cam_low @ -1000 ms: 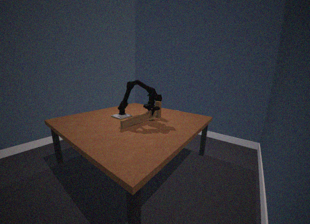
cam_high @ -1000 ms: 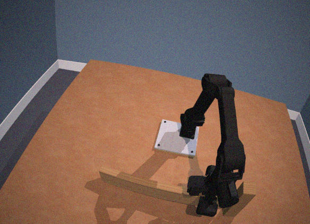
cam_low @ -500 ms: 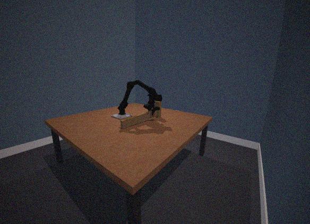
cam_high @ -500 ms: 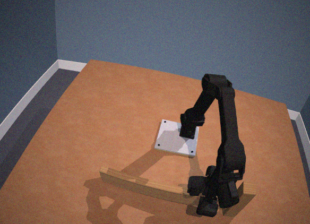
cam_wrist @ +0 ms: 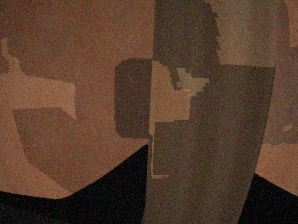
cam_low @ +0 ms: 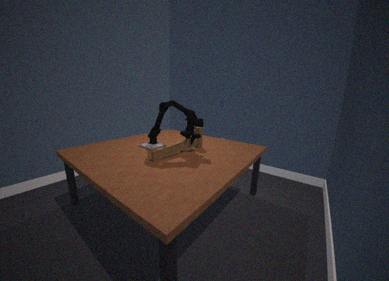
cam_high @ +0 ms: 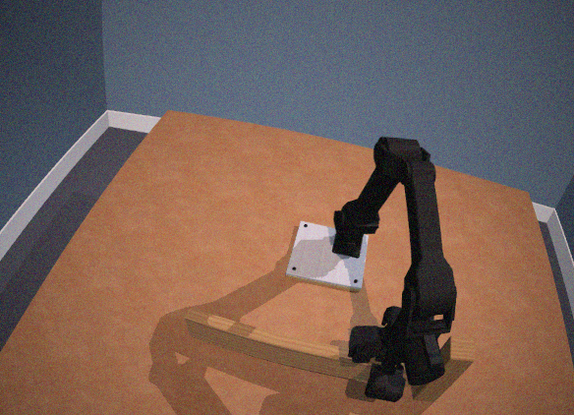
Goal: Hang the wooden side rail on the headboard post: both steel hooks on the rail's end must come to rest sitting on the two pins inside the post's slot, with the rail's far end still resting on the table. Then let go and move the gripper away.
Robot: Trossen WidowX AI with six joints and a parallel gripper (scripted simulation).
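Observation:
The wooden side rail (cam_high: 275, 348) (cam_low: 168, 151) (cam_wrist: 210, 145) runs from the left to the headboard post. Its far end is low at the table, with its shadow beside it. My gripper (cam_high: 375, 363) (cam_low: 190, 135) (cam_wrist: 178, 153) is shut on the rail near its post-side end, with one finger on each side. The headboard post (cam_high: 462, 349) (cam_low: 198, 138) stands upright just beyond the gripper, close to the rail's end. The arm and gripper cover that end in the top view. The hooks, the slot and the pins cannot be made out, so whether they touch is hidden.
The arm's white base plate (cam_high: 315, 265) (cam_low: 144, 145) lies behind the rail on the brown table (cam_high: 197, 206) (cam_low: 160, 196). The arm arches over from the plate to the rail. Arm shadows cross the table and the rail.

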